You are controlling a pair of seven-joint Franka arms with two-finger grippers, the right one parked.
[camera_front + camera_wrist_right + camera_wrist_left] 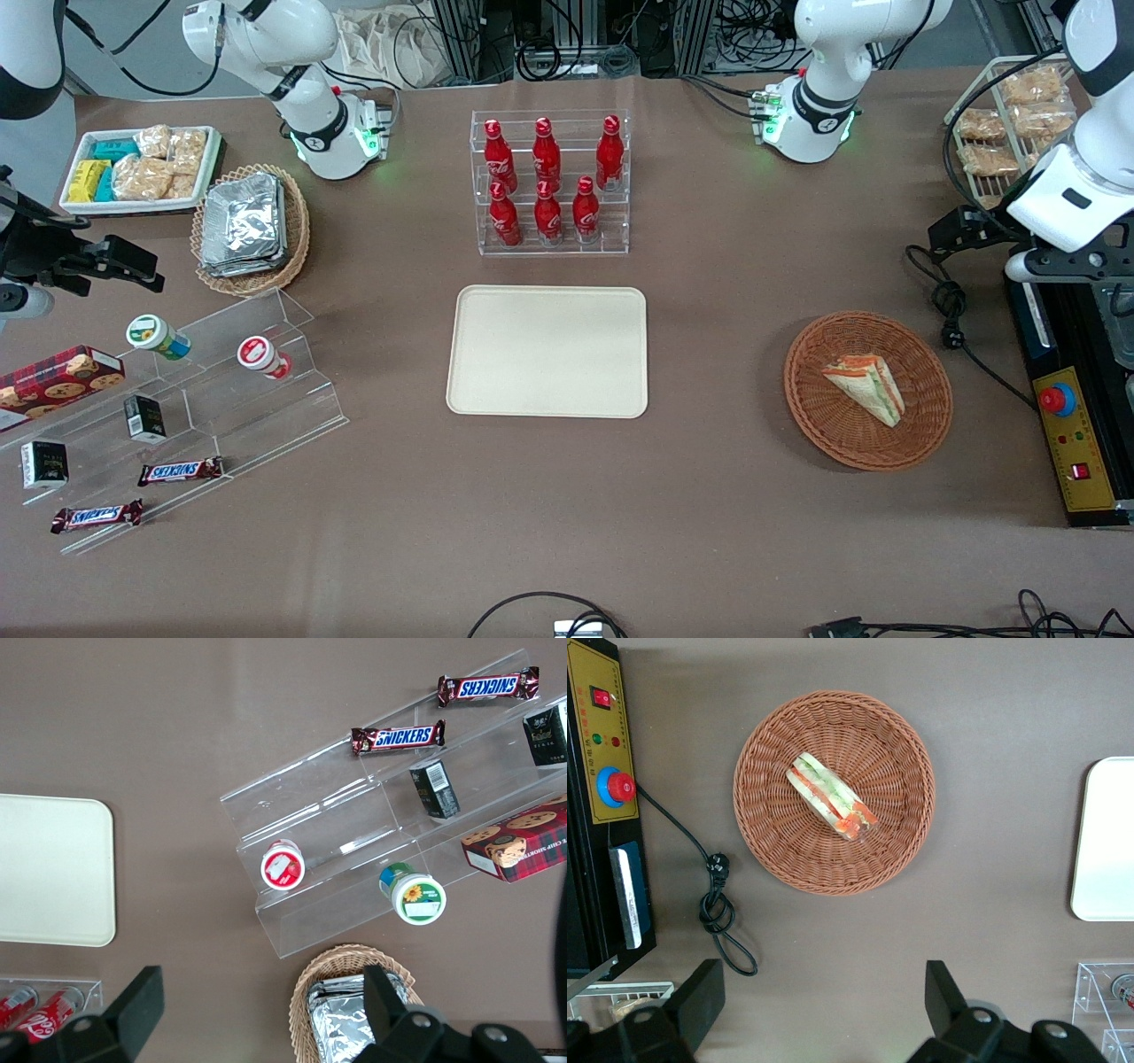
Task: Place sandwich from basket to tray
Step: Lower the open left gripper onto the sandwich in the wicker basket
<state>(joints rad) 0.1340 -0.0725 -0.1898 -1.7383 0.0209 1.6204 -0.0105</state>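
Note:
The sandwich [866,387] [831,797], a pale wedge with green and orange-red filling, lies in the round orange-brown wicker basket [921,390] [895,815] toward the working arm's end of the table. The beige tray [547,350] [1107,842] lies flat at the table's middle with nothing on it. My left gripper [952,232] [824,1001] hangs high above the table, farther from the front camera than the basket. It is open, its black fingers [700,997] wide apart over bare tablecloth with nothing between them.
A black control box with a red button [1063,416] [602,788] and a coiled cable [952,310] [718,904] lie beside the basket. A rack of red bottles [549,182] stands just past the tray. A wire rack of snack bags [1010,115] is nearby.

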